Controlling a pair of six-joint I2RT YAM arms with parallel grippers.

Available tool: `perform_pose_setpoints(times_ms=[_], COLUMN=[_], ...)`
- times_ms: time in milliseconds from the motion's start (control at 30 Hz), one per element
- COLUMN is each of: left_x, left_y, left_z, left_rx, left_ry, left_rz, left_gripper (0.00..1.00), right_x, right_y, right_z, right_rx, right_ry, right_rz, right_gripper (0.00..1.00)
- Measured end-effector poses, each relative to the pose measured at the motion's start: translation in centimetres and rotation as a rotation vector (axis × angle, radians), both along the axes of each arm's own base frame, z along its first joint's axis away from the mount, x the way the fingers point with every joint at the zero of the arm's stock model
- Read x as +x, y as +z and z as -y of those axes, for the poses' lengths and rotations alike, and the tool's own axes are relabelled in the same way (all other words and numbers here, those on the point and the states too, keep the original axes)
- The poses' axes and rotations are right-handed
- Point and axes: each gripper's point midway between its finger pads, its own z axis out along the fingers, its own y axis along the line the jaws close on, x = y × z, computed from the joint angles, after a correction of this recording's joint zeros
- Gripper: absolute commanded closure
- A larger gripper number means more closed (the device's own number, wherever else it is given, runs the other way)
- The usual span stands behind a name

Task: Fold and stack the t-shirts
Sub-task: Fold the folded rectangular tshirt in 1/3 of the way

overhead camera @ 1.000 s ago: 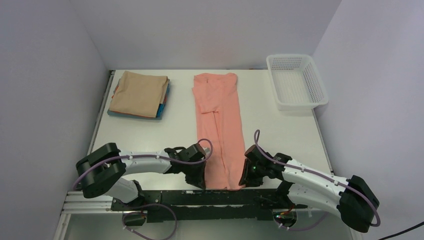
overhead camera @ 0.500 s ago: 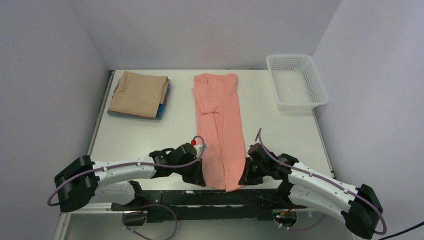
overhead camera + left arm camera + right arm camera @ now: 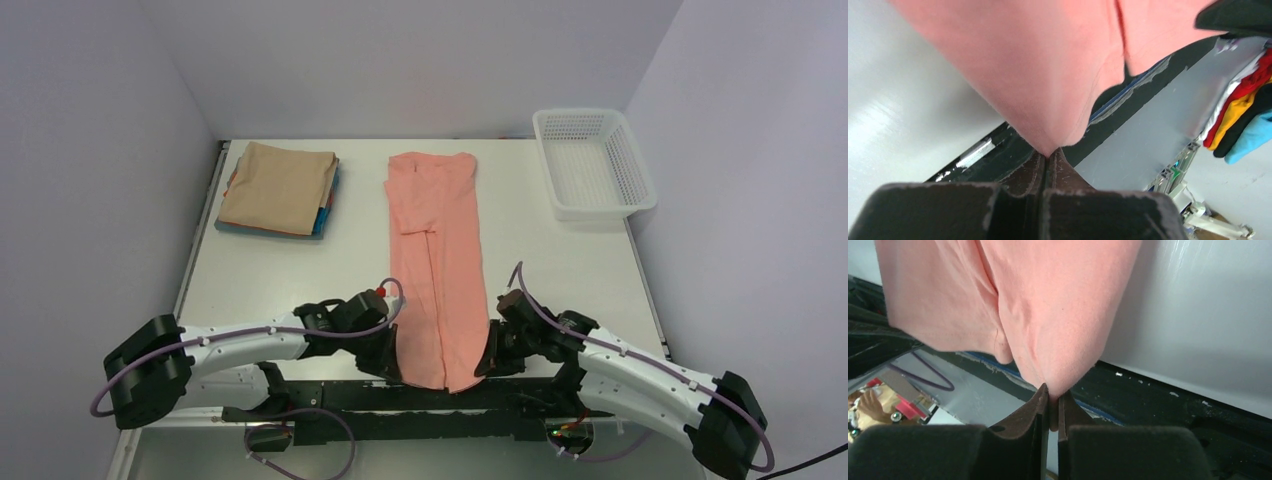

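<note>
A salmon-pink t-shirt (image 3: 436, 240) lies as a long narrow strip down the middle of the table, its near end hanging past the table's front edge. My left gripper (image 3: 395, 365) is shut on the shirt's near left corner (image 3: 1048, 130). My right gripper (image 3: 483, 365) is shut on the near right corner (image 3: 1063, 365). Both corners are held off the table surface. A stack of folded shirts with a tan one on top (image 3: 280, 185) sits at the far left, blue and reddish edges showing below it.
A white plastic mesh basket (image 3: 592, 162) stands at the far right corner. The black frame rail (image 3: 400, 400) runs along the table's near edge under the held shirt end. Walls close in on left, back and right.
Both grippers have taken hold of the pink shirt's near corners and lifted the near end slightly. The rear of the left arm has swung outward.
</note>
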Motion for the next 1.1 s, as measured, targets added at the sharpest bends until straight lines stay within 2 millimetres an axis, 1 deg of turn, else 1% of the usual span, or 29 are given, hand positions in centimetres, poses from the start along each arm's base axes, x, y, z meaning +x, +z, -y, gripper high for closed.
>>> perform_pose_setpoints(times_ms=[100, 167, 233, 333, 367, 467, 567, 600, 700, 800, 867, 1033, 1100], left_x=[1.6, 3.2, 4.9, 8.2, 9.0, 12.5, 16.0, 17.4, 20.4, 23.4, 25.3, 28.9, 30.0], left_y=[0.7, 1.2, 1.8, 3.1, 3.4, 4.6, 5.7, 6.1, 6.9, 7.6, 7.8, 7.1, 6.6], left_z=[0.6, 0.8, 1.1, 1.4, 1.5, 1.8, 1.8, 1.7, 1.3, 1.2, 1.0, 0.4, 0.2], left_rx=[-0.020, -0.030, -0.041, -0.061, -0.065, -0.064, -0.059, -0.055, -0.026, 0.001, 0.021, 0.101, 0.129], left_ry=[0.026, 0.053, 0.085, 0.138, 0.148, 0.195, 0.245, 0.269, 0.309, 0.335, 0.354, 0.372, 0.372], left_rz=[0.026, 0.047, 0.069, 0.123, 0.138, 0.193, 0.244, 0.265, 0.311, 0.360, 0.384, 0.405, 0.407], left_gripper=[1.00, 1.00, 1.00, 1.00, 1.00, 1.00, 1.00, 1.00, 1.00, 1.00, 1.00, 1.00, 1.00], right_x=[1.1, 2.5, 4.7, 8.9, 9.9, 13.1, 15.9, 17.0, 20.2, 23.1, 24.9, 27.9, 28.8], right_y=[-0.2, 0.4, 1.5, 4.1, 4.6, 5.3, 5.7, 6.2, 7.7, 8.8, 8.7, 6.3, 5.3], right_z=[-0.1, -0.3, -0.6, -1.5, -1.6, -1.5, -1.2, -1.3, -1.3, -0.9, -0.4, 0.4, 0.5], right_rx=[-0.034, -0.054, -0.067, -0.027, -0.016, -0.004, -0.041, -0.054, -0.090, -0.120, -0.140, -0.202, -0.213], right_ry=[-0.017, -0.033, -0.058, -0.123, -0.141, -0.197, -0.228, -0.235, -0.263, -0.301, -0.323, -0.331, -0.331], right_rz=[0.025, 0.063, 0.123, 0.240, 0.264, 0.316, 0.351, 0.370, 0.444, 0.509, 0.533, 0.499, 0.482], right_gripper=[0.98, 0.98, 0.98, 0.98, 0.98, 0.98, 0.98, 0.98, 0.97, 0.96, 0.95, 0.95, 0.95])
